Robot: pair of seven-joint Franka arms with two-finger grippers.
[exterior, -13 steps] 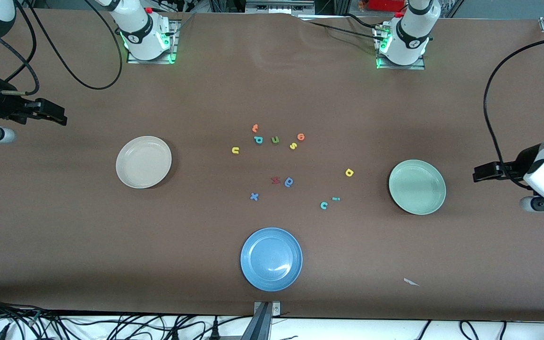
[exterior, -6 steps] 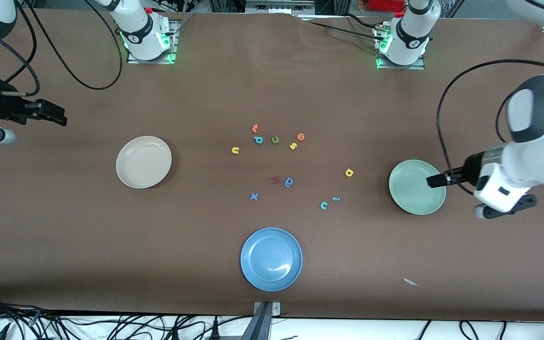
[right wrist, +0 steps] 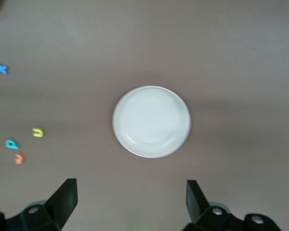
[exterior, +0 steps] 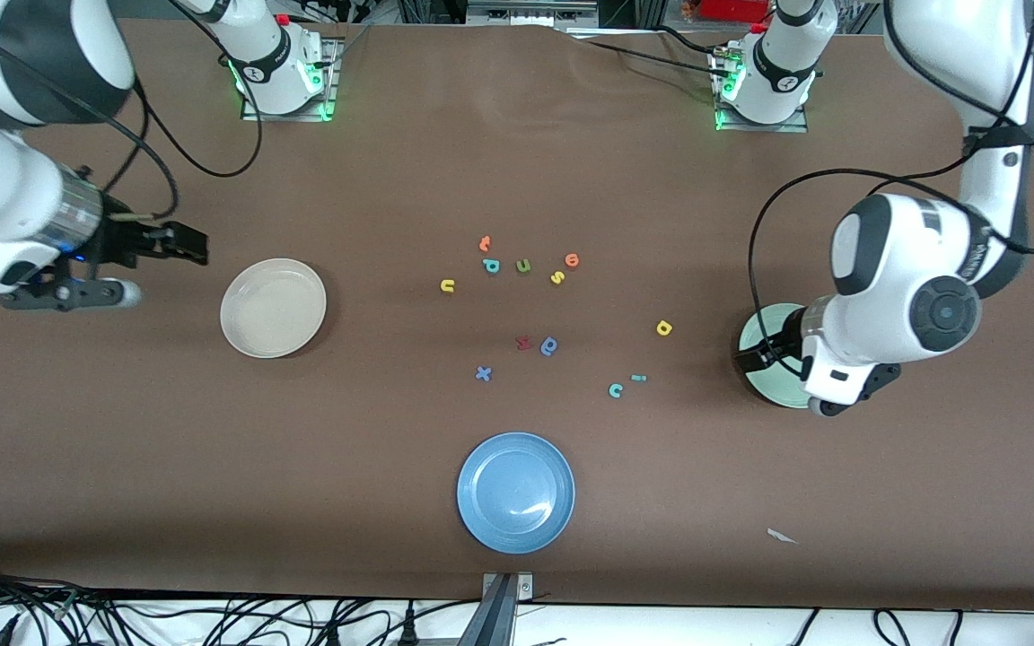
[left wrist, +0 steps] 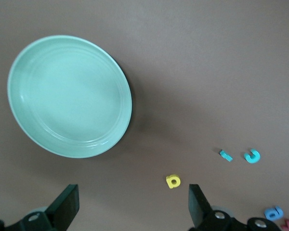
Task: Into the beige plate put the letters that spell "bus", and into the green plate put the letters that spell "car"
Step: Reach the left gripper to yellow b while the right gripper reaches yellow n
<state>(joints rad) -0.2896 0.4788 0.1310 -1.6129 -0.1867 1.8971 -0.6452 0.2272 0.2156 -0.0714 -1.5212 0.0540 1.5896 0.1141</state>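
With every letter lying loose on the table [exterior: 391,538], the left gripper [exterior: 755,352] hangs wide open and empty over the green plate [exterior: 773,388], and the right gripper [exterior: 185,244], equally open and empty, hangs beside the beige plate [exterior: 273,308], each placed to serve its own plate.

A robotics lab: a brown-covered table [exterior: 212,467] carries two bolted arm bases [exterior: 282,85] lit with green status lights at twelve o'clock, black cables [exterior: 212,619] tangle along the six o'clock edge, and an aluminium camera mount [exterior: 506,606] rises there.
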